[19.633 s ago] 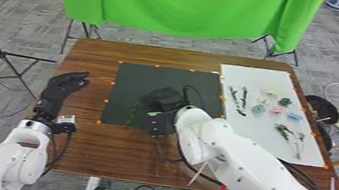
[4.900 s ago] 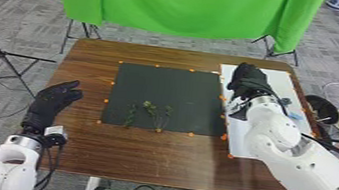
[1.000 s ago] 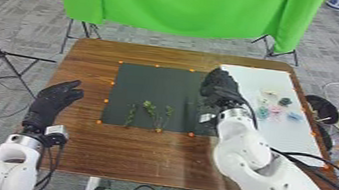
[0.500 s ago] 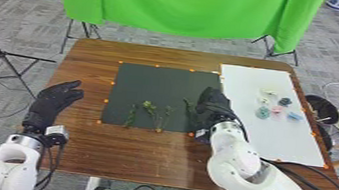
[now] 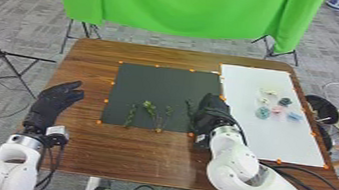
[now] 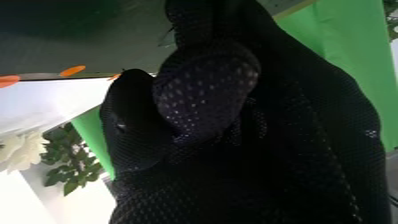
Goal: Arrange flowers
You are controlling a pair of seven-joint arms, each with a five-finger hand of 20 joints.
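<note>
Lying on the right part of the dark mat [image 5: 158, 84], a slender green sprig [image 5: 188, 109] runs just beside the right hand [image 5: 211, 110], on its left side; whether the two touch cannot be told. That hand's fingers are slightly apart, not clamped on the sprig. The left hand [image 5: 49, 102] hangs over the left side of the desk [image 5: 88, 65], its fingers relaxed and the thumb apart from them.

Farther left on the mat lie three more thin stems: a narrow leafy one [image 5: 131, 115], one with a bushier yellow-green top [image 5: 148, 107] and a fine, wispy one [image 5: 167, 114]. They lie near each other, well apart from the left hand.

On the smooth white board [image 5: 295, 140] to the right of the mat sits a loose group of small, ruffled heads: a cream one [image 5: 269, 91], a dark green one [image 5: 285, 101], a teal one [image 5: 263, 112], a pink one [image 5: 277, 110] and a pale blue one [image 5: 294, 116].

The desk is brown wood with visible grain; the mat is flat and matte. In the right wrist view, the black glove [image 6: 213, 165] shows a fine mesh weave, with pale dots on a rounded part.
</note>
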